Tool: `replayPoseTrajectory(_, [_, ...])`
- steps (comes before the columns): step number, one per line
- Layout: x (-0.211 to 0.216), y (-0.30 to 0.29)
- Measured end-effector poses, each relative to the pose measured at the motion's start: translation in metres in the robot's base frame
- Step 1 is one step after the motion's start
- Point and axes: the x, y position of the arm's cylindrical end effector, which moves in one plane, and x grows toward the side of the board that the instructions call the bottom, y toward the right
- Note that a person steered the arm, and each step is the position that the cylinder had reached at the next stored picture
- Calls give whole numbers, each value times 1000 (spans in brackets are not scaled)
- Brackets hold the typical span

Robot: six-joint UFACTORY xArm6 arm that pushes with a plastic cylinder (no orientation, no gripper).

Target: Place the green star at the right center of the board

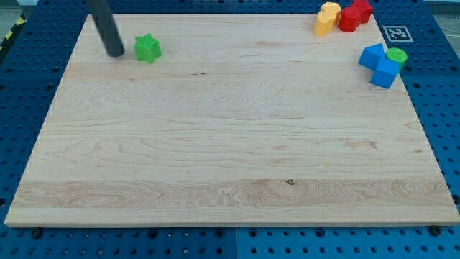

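Green star (148,48) near the board's (230,165) top left, just right of my tip (115,53), not touching, nothing held.

Pale wooden board surface (230,144), lying on blue perforated base (21,86).

Item 1: small green star-shaped block (148,48), near the view's top left.
Item 2: straight dark rod, my tip (115,53) just beside the green star on the view's left, not touching.
Item 3: yellow block (327,19) touching red block (353,14), view's top right corner.
Item 4: blue block (379,65) with small green cylinder (396,56) against it, view's right edge, upper part.
Item 5: black-and-white square marker (395,33), off the board, top right.
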Motion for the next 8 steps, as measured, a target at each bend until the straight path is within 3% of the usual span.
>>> replayPoseTrajectory(2, [-5,61])
replayPoseTrajectory(6, [57,106])
replayPoseTrajectory(8, [46,175])
